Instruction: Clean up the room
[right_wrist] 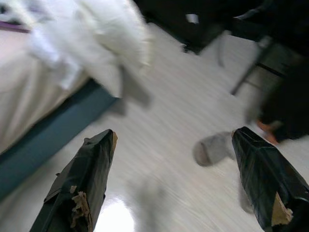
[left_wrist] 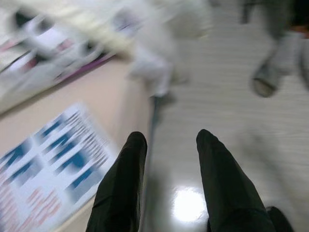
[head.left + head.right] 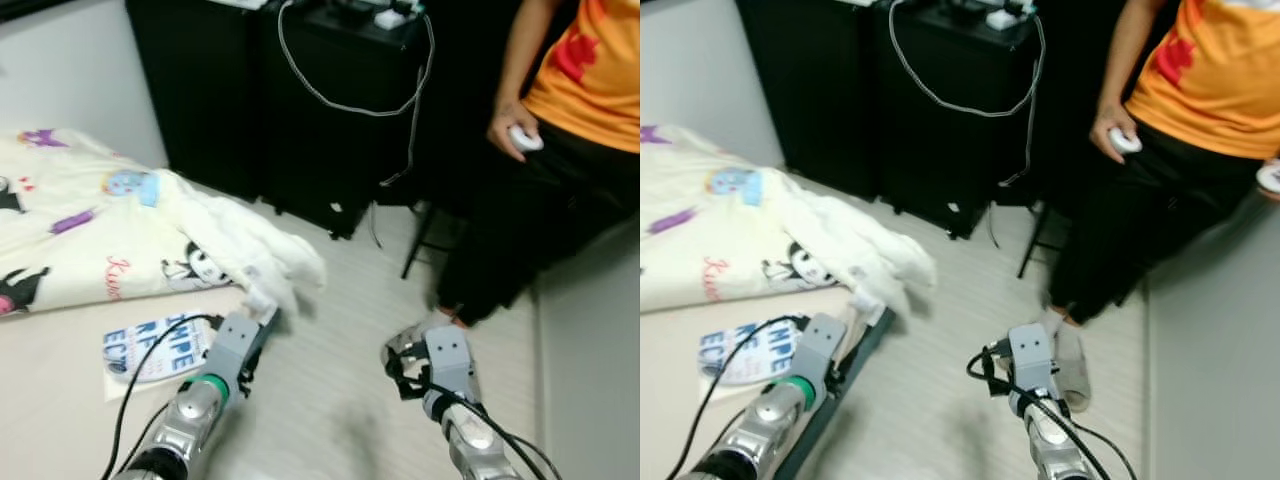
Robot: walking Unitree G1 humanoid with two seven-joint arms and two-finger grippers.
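A cream blanket with cartoon prints lies on the bed. A white cloth hangs off the bed's corner toward the floor. A blue-and-white printed leaflet rests on the mattress beside my left arm. My left gripper is open and holds nothing, hovering over the mattress edge just short of the cloth. My right gripper is wide open above the pale floor. Beyond it lies a grey sock shape; whether it is loose or on a foot I cannot tell.
A person in an orange shirt stands at the right, holding a white controller. Black cabinets with a hanging grey cable line the back. A black stool leg stands by the person. Pale floor lies between my arms.
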